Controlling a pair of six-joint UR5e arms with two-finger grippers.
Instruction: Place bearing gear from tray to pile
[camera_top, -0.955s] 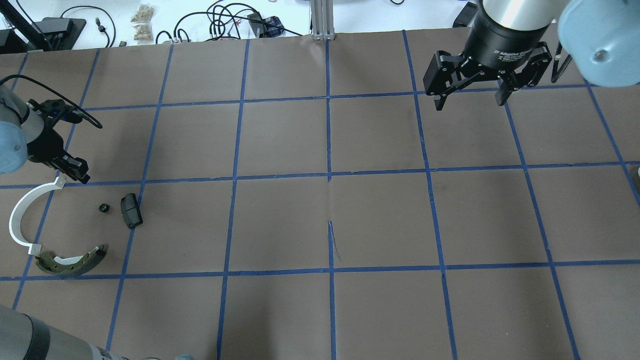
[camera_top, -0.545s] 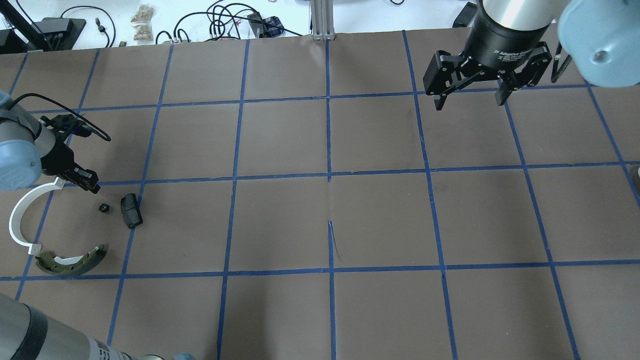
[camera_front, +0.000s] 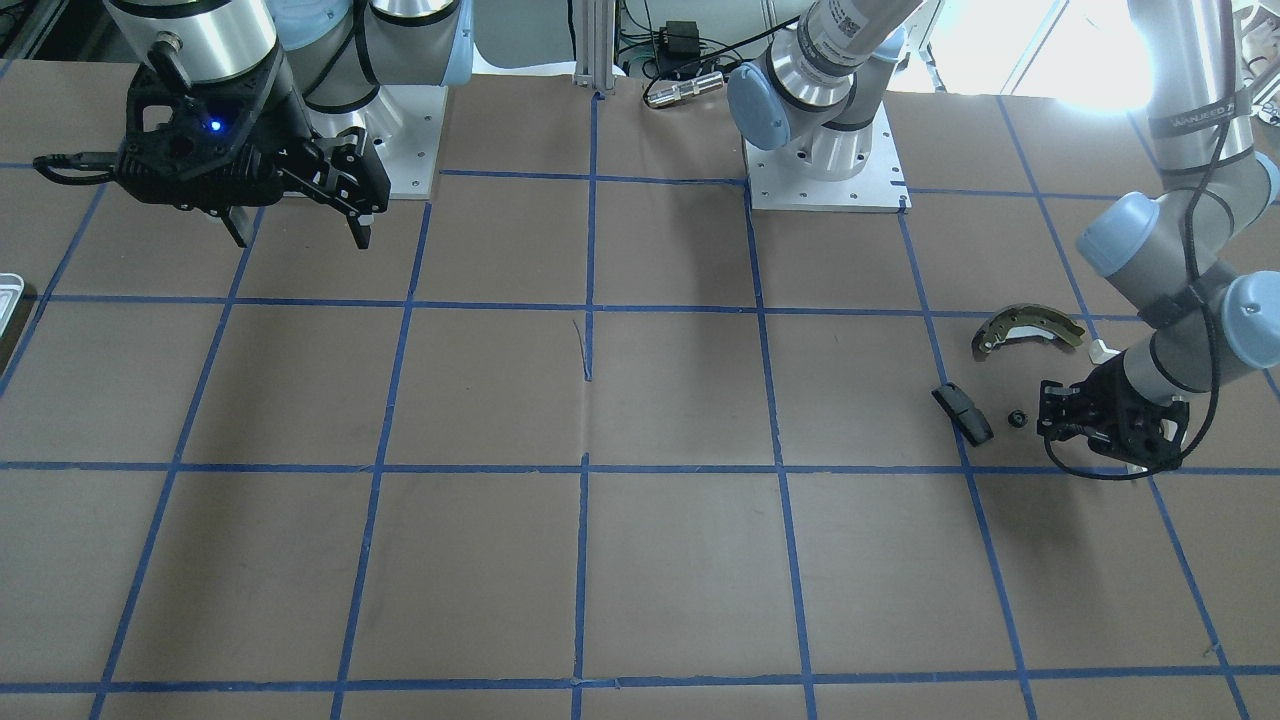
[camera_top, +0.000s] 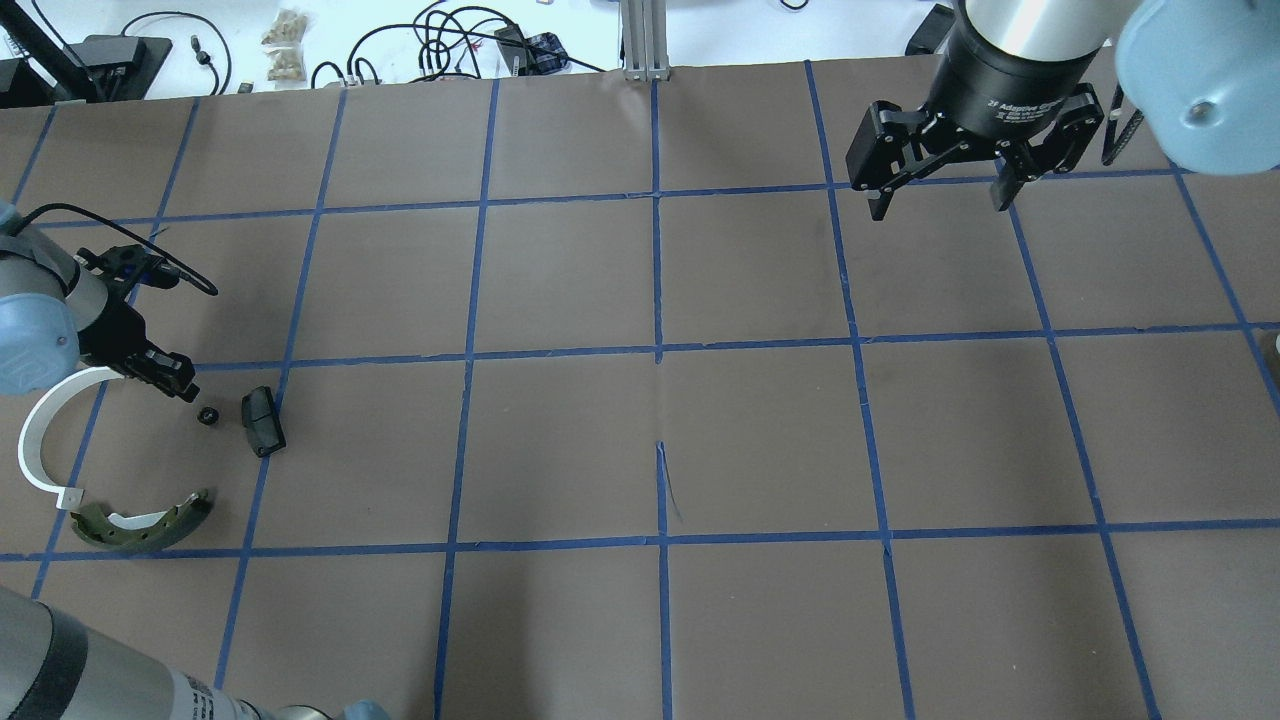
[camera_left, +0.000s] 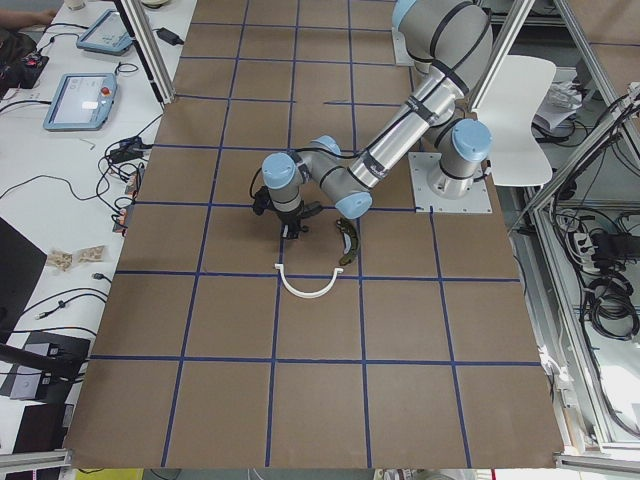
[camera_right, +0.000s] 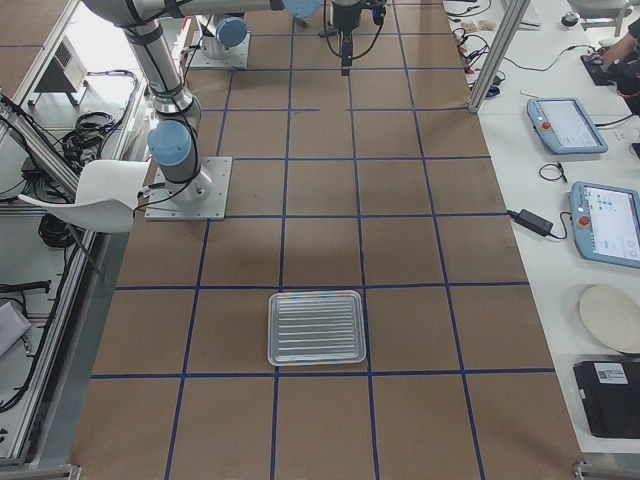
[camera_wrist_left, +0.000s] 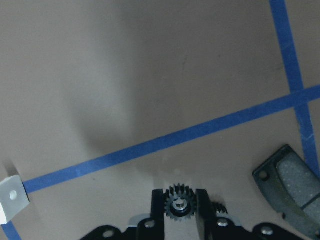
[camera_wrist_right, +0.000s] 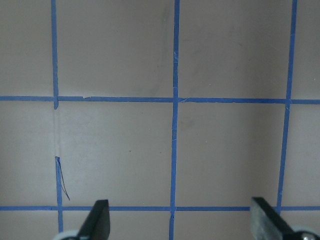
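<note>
My left gripper (camera_top: 183, 390) is low over the table at the pile, shut on a small black toothed bearing gear (camera_wrist_left: 180, 205). A second small black gear (camera_top: 207, 416) lies on the table just beside the fingertips. The pile holds a black oblong pad (camera_top: 262, 420), a white half-ring (camera_top: 35, 430) and an olive brake shoe (camera_top: 150, 528). The silvery tray (camera_right: 315, 328) lies far off on my right side and looks empty. My right gripper (camera_top: 940, 205) hangs open and empty above the far right of the table.
The table (camera_top: 660, 440) is brown paper with a blue tape grid. Cables and small items (camera_top: 440, 40) lie beyond its far edge. The arm bases (camera_front: 825, 165) stand at the robot's side of the table.
My left gripper has moved toward the loose gear and the black pad, lower in the overhead view. The gear on the table and the right arm have not moved.
</note>
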